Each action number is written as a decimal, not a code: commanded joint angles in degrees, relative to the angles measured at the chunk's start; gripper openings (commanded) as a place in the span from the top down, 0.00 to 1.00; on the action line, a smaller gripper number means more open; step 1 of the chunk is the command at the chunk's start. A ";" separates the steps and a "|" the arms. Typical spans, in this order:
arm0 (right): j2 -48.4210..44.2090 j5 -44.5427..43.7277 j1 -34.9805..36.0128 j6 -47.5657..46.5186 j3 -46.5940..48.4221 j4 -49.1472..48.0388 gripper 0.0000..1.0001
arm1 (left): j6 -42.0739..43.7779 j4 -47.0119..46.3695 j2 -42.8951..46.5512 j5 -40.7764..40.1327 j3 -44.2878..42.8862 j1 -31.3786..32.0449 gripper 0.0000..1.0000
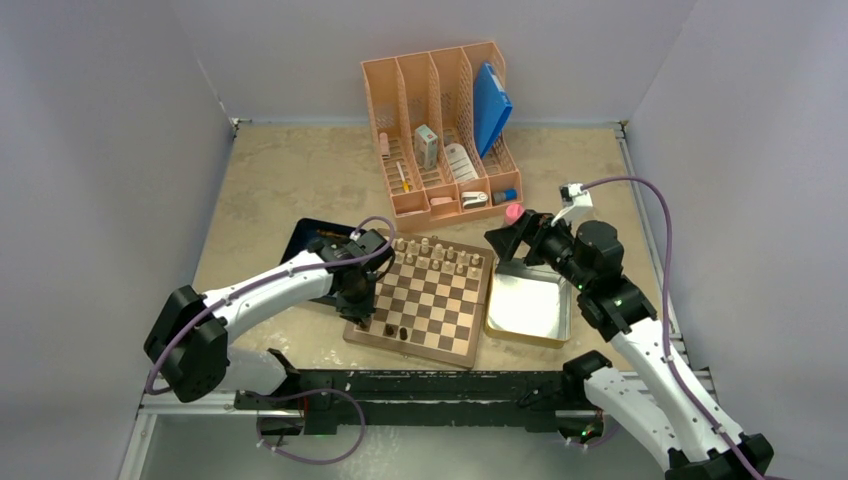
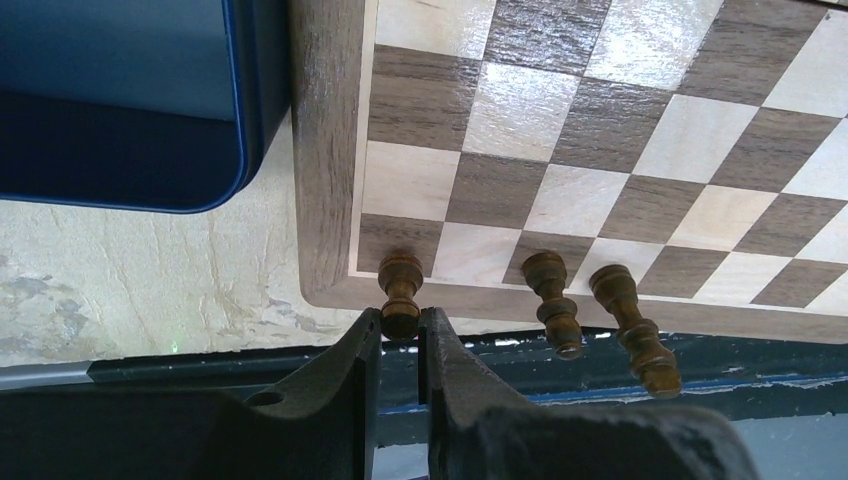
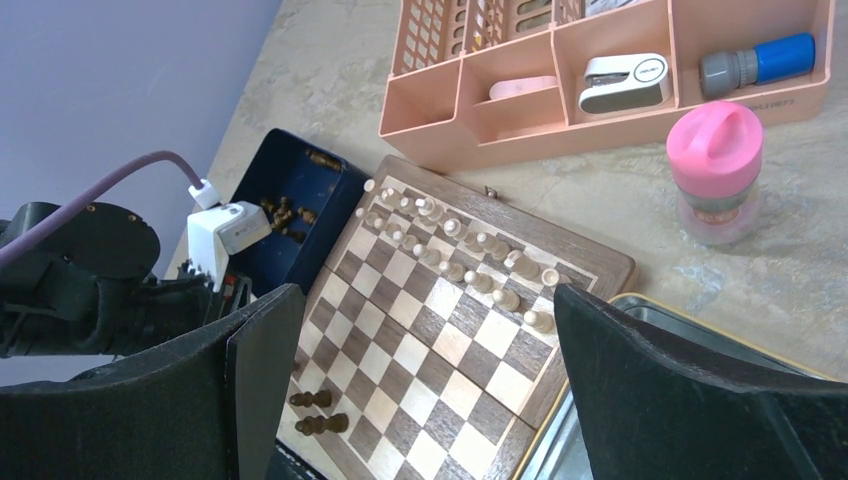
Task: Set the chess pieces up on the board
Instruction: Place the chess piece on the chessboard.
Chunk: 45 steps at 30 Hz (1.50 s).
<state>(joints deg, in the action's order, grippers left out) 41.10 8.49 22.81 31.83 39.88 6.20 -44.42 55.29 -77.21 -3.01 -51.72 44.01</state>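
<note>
Beige table (image 1: 270, 170), grey walls (image 1: 100, 120) | left gripper (image 2: 400, 335) pinching dark brown piece (image 2: 401, 285) upright on board (image 2: 325, 150) near-left corner square, likely seating it | two more dark pieces (image 2: 553, 300) stand alongside | right gripper (image 3: 420, 310) spread wide, empty, above tin (image 1: 525, 300), out of the way

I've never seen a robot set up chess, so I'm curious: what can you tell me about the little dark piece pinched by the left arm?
The dark brown chess piece is turned wood with a round base, narrow waist and knobbed top; which figure it is I cannot tell. It stands upright on the dark corner square of the chessboard. The left gripper clamps its top between two black fingers. Two more dark pieces stand apart from it along the same edge row.
</note>
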 commanded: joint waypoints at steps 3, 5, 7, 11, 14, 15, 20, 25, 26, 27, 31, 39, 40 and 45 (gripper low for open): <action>-1.44 -0.58 -0.12 -1.25 2.14 -1.28 0.03 | -0.47 -1.57 -0.22 -1.13 0.11 0.20 0.88; -1.59 -0.58 -0.11 -1.25 2.16 -1.19 0.03 | -0.38 -1.67 -0.35 -1.17 0.11 0.20 0.87; -1.64 -0.58 -0.12 -1.30 2.06 -1.11 0.03 | -0.31 -1.76 -0.55 -1.30 0.14 0.20 0.86; -1.81 -0.65 -0.13 -1.35 1.96 -1.01 0.03 | -0.40 -1.59 -1.33 -1.48 0.17 0.20 0.86; -1.91 -0.61 -0.04 -1.46 1.92 -1.10 0.03 | -0.52 -1.50 -1.28 -1.48 0.12 0.20 0.86; -1.90 -0.65 -0.05 -1.47 1.95 -1.10 0.03 | -0.59 -1.42 -1.28 -1.60 0.11 0.20 0.85; -1.68 -0.58 -0.07 -1.51 1.96 -1.19 0.03 | -0.83 -1.33 -1.36 -1.83 0.22 0.20 0.83; -1.81 -0.58 -0.10 -1.51 1.87 -1.20 0.03 | -0.70 -1.32 -1.36 -1.66 0.11 0.21 0.73; -1.81 -0.56 -0.12 -1.51 1.87 -1.19 0.03 | -0.70 -1.32 -1.32 -1.59 0.13 0.20 0.72; -1.80 -0.58 -0.13 -1.56 1.87 -1.19 0.03 | -0.61 -1.39 -1.22 -1.49 0.09 0.20 0.72; -1.77 -0.50 -0.11 -1.51 1.87 -1.26 0.03 | -0.52 -1.41 -0.40 -0.94 0.01 0.20 0.69; -1.16 0.10 -0.07 -1.73 2.16 -2.21 0.02 | -0.64 0.43 2.90 0.12 -3.08 0.20 0.58; -1.12 0.12 -0.05 -1.69 1.95 -2.42 0.03 | -0.59 0.56 3.89 0.07 -3.86 0.20 0.54; -0.59 0.45 -0.13 -1.64 1.83 -2.79 0.02 | -0.23 1.15 6.39 -2.73 -7.23 0.20 0.46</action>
<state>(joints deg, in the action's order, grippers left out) 40.14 8.51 22.81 31.27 39.88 6.52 -44.40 55.96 -73.82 -3.29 -54.33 44.01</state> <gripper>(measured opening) 0.973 0.522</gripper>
